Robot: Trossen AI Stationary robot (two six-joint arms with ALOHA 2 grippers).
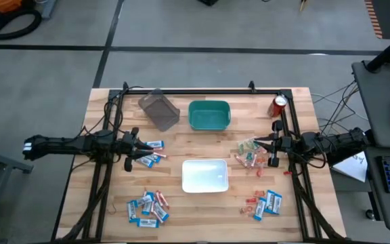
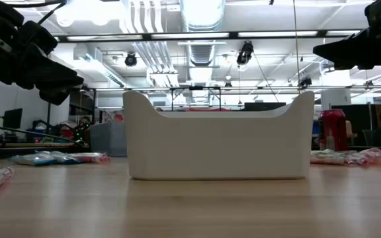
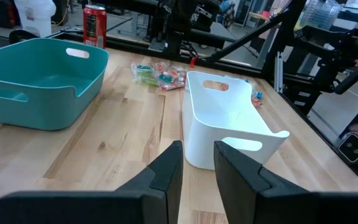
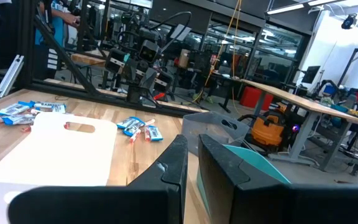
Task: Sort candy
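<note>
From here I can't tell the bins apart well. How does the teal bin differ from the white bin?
The teal bin sits at the far side of the table; the white bin sits nearer the middle, just in front of it. The teal bin has a rounded rim; the white bin has raised ends with cutout handles and lower long sides. Both show no candy inside in the left wrist view.
</note>
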